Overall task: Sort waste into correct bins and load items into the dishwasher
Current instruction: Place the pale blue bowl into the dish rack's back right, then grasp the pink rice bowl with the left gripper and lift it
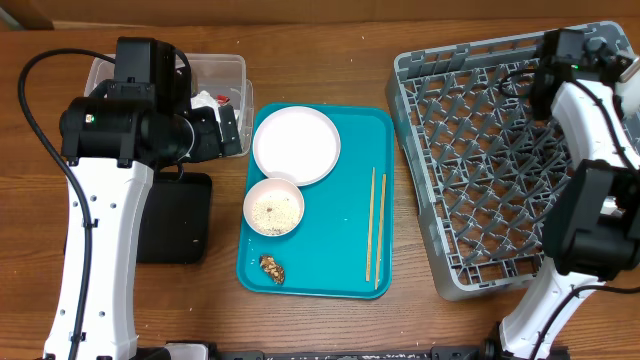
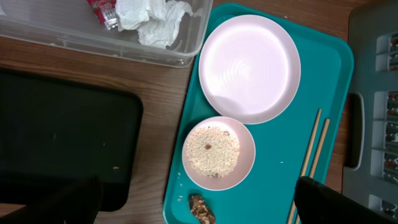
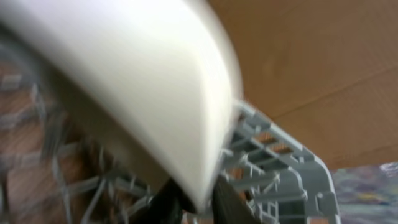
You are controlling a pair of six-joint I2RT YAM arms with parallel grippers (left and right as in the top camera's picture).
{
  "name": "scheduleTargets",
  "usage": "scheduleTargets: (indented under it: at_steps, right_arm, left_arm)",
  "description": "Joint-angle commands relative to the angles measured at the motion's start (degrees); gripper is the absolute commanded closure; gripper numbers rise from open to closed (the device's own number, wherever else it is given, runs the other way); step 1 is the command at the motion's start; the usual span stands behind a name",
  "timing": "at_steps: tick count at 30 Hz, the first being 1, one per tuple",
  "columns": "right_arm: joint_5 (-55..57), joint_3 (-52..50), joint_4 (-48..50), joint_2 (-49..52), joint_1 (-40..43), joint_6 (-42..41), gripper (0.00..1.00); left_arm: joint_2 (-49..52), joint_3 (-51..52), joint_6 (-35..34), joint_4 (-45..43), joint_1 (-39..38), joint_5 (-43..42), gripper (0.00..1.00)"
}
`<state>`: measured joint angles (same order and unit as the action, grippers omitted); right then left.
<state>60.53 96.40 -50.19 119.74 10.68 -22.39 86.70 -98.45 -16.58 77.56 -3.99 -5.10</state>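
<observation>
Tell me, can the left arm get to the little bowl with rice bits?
Probably yes. The left tool is open and empty, and the small white round bowl of rice-like crumbs sits uncovered on the teal plastic tray beside it, nothing in between.

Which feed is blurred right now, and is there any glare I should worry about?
Right wrist: heavy motion blur; a white dish smears across the frame, and the dish rack behind it is soft. Left wrist: sharp, with only a faint ringed sheen on the plate. Overhead: sharp, evenly lit, no glare.
</observation>
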Motion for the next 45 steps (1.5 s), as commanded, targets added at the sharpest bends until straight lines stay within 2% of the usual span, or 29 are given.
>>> scheduleTargets:
  at_steps: [1,5,10,14,17,19,21,22,24,28,34,40,45]
  right_arm:
    - [-3.06,0.0,-1.4,-1.6,-2.03,-0.39,0.63]
    - [-4.37,0.02,-1.99,-4.57,-2.8,-0.39,0.49]
    - [-8.57,0.02,-2.69,-11.47,-2.84,-0.37,0.42]
    - [-16.22,0.02,-4.66,-18.56,-2.86,-0.31,0.36]
    - [-25.42,0.02,-8.13,-23.1,-2.86,-0.33,0.34]
    - [-34.21,0.02,-10.93,-25.62,-2.84,-0.33,0.25]
    - [-41.46,0.02,-13.99,-27.02,-2.84,-0.33,0.2]
    - [-47.63,0.02,-16.81,-27.41,-2.84,-0.24,0.12]
    - [-56.48,-0.02,-22.21,-27.12,-2.84,-0.09,0.05]
    - [-62.38,-0.02,-28.35,-26.99,-2.97,5.07,0.02]
    - [-65.18,-0.02,-30.1,-26.99,-2.97,5.03,0.01]
    - [-65.7,-0.02,-30.18,-26.99,-2.97,5.03,0.01]
    - [-65.81,-0.02,-30.21,-26.99,-2.97,5.03,0.0]
  left_arm:
    - [0.2,-0.28,-0.37,-0.17,0.17,0.17,0.0]
    - [0.2,-0.26,-0.35,-0.17,0.17,0.17,0.0]
    - [0.2,-0.28,-0.35,-0.17,0.17,0.17,0.0]
    - [0.2,-0.26,-0.35,-0.2,0.17,0.2,0.0]
    - [0.2,-0.28,-0.35,-0.17,0.17,0.17,0.0]
    - [0.2,-0.26,-0.35,-0.17,0.17,0.17,0.0]
    - [0.2,-0.28,-0.35,-0.2,0.17,0.2,0.0]
    - [0.2,-0.28,-0.35,-0.2,0.17,0.17,0.0]
    - [0.2,-0.26,-0.37,-0.2,0.17,0.13,0.0]
    - [0.2,-0.24,-0.33,-0.13,-1.46,0.15,0.01]
    - [0.2,2.29,-0.2,-0.72,-7.96,1.11,0.01]
    - [0.2,11.65,-1.25,-3.8,-14.97,1.07,0.01]
    - [0.2,21.11,-3.82,-9.94,-19.32,0.57,0.01]
